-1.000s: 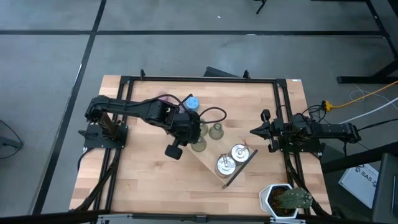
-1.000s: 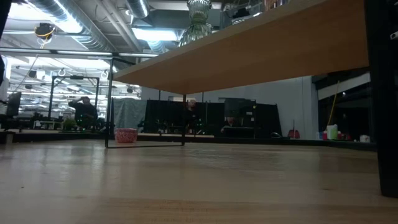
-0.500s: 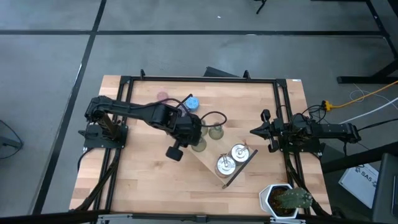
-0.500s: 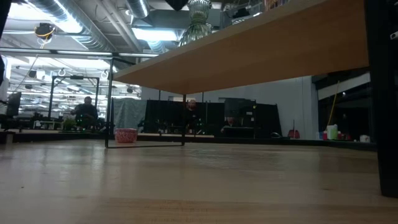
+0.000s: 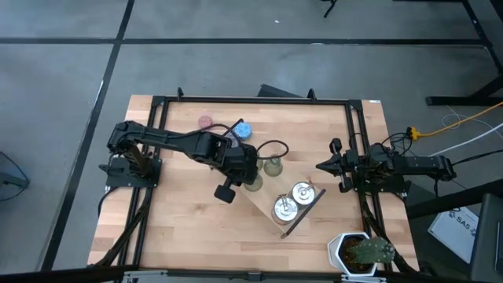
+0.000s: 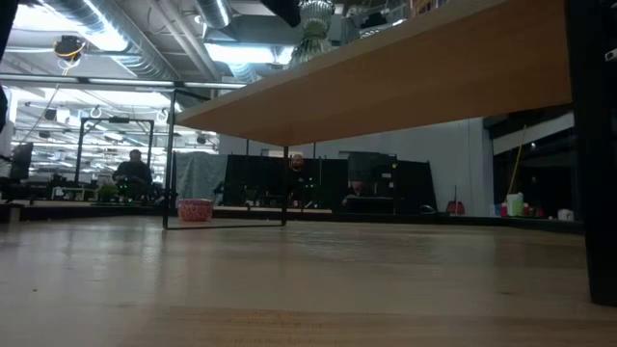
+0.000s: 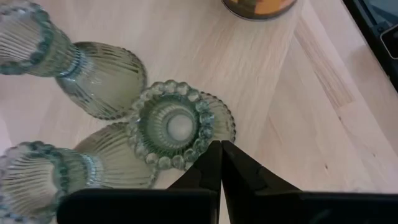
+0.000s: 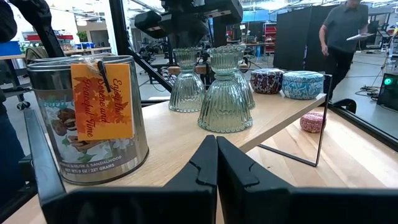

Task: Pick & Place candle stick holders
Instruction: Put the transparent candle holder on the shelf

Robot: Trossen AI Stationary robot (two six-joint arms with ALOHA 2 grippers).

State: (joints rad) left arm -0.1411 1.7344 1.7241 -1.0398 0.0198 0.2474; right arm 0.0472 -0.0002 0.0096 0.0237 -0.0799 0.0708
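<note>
In the high view the left gripper (image 5: pixel 250 163) hangs over the cluster of 3 olive-green ribbed glass bell-shaped candle stick holders (image 5: pixel 273 165) around the middle of the long rectangular wooden tray (image 5: pixel 263 203). The arm has slid toward the tray over the last second, leaving in view the small pink holder (image 5: pixel 206 122), which sits on the light wooden table (image 5: pixel 181 228) near the round blue holder (image 5: pixel 242 130). The 2 shiny silver round holders (image 5: pixel 302 192) stand further along the tray, and the purple one cannot be made out here. The right gripper (image 5: pixel 322 166) waits at the table's right edge, jaws shut, with the potted green plant in a white pot (image 5: pixel 365 251) at the corner nearby. In the low view a dark part of the left arm now shows at the top edge, beside a green holder (image 6: pixel 313 24) on the tray, where a second ago there was none. In the left wrist view the jaws are pressed together on nothing, their tips just beside the beaded rim of 1 green holder (image 7: pixel 171 124). They have just finished closing without catching it, so no grip seems made, and they would likely have to open again. The right wrist view shows its own jaws tip to tip, with all 3 green holders (image 8: pixel 225 93) upright on the tray.
</note>
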